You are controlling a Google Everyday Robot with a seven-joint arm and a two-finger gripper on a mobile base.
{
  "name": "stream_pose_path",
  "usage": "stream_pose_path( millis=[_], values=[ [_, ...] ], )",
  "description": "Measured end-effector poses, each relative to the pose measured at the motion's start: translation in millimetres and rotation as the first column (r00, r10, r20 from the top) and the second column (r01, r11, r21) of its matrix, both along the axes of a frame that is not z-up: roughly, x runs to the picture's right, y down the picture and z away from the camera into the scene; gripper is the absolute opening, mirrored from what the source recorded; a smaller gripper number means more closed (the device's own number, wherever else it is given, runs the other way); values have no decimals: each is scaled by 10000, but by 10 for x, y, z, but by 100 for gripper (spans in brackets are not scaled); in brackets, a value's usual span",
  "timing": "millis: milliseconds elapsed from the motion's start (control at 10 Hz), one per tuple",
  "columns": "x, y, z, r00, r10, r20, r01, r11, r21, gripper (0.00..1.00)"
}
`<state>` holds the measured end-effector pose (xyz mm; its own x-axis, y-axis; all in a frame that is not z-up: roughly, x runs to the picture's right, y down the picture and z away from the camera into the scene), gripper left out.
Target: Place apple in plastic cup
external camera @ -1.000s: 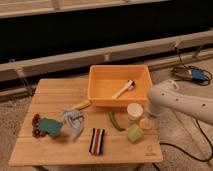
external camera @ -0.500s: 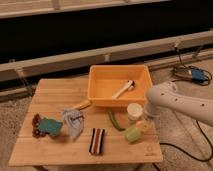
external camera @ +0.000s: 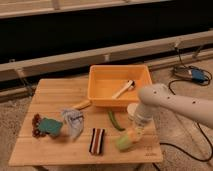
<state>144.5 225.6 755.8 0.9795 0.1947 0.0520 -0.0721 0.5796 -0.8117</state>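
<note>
The gripper [external camera: 136, 126] is sinking lower than a moment ago; its grip cannot be told. The apple [external camera: 132, 134] is seemingly sitting just beneath it, nearing the pale green plastic cup [external camera: 123, 144] alongside.

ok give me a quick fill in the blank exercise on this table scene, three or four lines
1. The orange bin stands at the ______ edge of the wooden table.
2. The long green pepper lies just in ______ of the bin.
3. The robot arm comes in from the ______ side of the picture, and its gripper hangs low over the table's front right part.
4. The crumpled bag lies to the ______ of the pepper.

Missing words: far; front; right; left
</note>
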Motion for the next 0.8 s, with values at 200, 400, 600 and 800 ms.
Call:
stream_pose_path(
  millis=[200,400,600,800],
  values=[
    [-83,171,-15,9996,-45,273,61,9984,-559,58],
    [-269,379,-95,9982,12,595,50,9945,-1042,78],
    [-371,399,-148,9969,164,775,-78,9939,-1099,80],
    [-463,286,-248,9948,252,991,-163,9958,-896,80]
  ],
)
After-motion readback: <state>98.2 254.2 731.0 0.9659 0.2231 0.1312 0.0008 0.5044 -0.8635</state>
